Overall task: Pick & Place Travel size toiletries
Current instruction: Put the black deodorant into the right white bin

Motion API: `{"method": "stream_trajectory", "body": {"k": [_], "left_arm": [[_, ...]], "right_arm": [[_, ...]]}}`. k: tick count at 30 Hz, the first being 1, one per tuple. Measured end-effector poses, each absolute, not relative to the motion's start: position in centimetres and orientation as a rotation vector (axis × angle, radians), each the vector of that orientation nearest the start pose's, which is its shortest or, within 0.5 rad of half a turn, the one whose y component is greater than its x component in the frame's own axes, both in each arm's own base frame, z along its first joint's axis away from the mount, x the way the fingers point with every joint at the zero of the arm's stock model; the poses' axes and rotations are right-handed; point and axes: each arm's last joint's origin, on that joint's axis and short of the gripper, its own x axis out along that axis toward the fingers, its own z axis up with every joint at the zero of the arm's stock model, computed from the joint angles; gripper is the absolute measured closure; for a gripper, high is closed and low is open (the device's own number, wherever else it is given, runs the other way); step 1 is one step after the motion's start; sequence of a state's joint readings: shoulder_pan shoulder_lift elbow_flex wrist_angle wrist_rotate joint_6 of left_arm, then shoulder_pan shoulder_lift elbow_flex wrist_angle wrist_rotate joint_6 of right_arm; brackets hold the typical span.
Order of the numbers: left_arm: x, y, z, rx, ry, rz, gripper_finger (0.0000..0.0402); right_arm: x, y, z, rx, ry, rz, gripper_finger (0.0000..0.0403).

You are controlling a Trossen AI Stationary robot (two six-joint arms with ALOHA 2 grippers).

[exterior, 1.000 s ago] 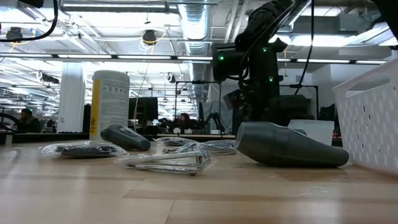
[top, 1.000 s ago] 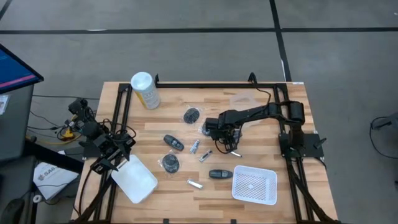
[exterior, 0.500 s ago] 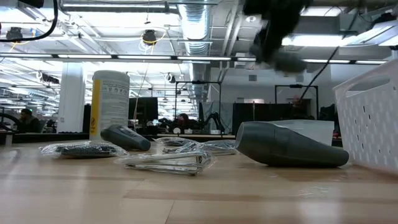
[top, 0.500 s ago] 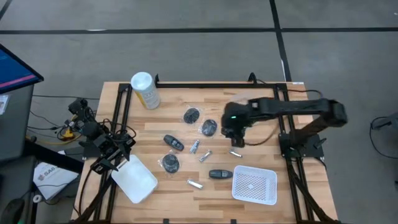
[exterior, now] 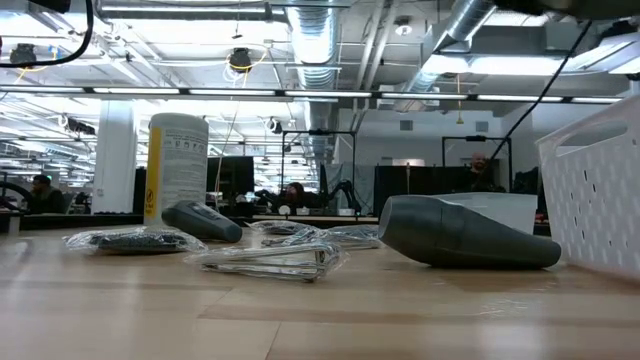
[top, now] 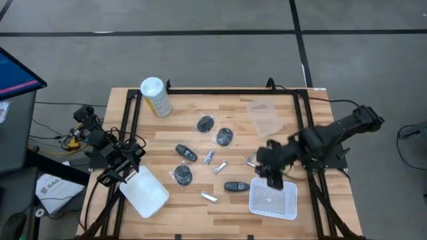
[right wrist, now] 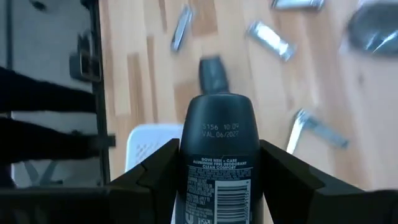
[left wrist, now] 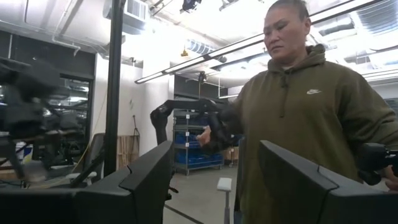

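My right gripper (top: 271, 175) hangs above the far edge of the white basket (top: 273, 200), shut on a dark grey deodorant stick (right wrist: 219, 134). On the table lie the other toiletries: dark capsules (top: 186, 153) (top: 236, 187), flat dark discs (top: 205, 123) (top: 225, 137) (top: 182, 175) and small silver pieces (top: 209, 157) (top: 209, 197) (top: 252, 160). The low view shows two capsules (exterior: 465, 235) lying on their sides. My left gripper (left wrist: 214, 165) waits open at the table's left edge (top: 115, 172). My right gripper pinches the deodorant stick by its two sides (right wrist: 186, 171) at the labelled body, between its two fingers. The rounded end (right wrist: 219, 109) sticks out past the fingertips. The fingers slant steeply down. The stick is lifted clear of the table.
A tall pale-yellow canister (top: 155, 97) with a white lid stands at the far left. A white tray (top: 145, 192) lies near the left arm, and a clear plastic bag (top: 265, 117) lies at the far right. A person (left wrist: 298, 106) stands beyond the table.
My right gripper has risen from the table's middle, beside the bagged disc, and swung toward the near right until it is over the basket's far edge. It carries the deodorant stick lifted clear, and the wrist has rolled. It has left the low view.
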State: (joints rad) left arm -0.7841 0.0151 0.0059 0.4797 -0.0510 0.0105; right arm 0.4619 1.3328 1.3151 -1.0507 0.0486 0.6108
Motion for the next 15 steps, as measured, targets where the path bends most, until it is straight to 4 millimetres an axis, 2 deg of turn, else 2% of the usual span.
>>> {"method": "stream_trajectory", "body": {"k": [3,8,15], "left_arm": [[6.3,-6.1,20.9,-0.185,-0.444,-0.717,0.0170],[6.3,-6.1,20.9,-0.185,-0.443,-0.717,0.0170],[6.3,-6.1,20.9,-0.185,-0.443,-0.717,0.0170]], "right_arm": [[22.0,13.3,32.0,0.284,1.179,0.022,0.0223],[22.2,16.3,29.5,0.259,1.275,-0.028,0.0225],[23.0,18.3,24.3,0.192,1.407,-0.118,0.0215]]}}
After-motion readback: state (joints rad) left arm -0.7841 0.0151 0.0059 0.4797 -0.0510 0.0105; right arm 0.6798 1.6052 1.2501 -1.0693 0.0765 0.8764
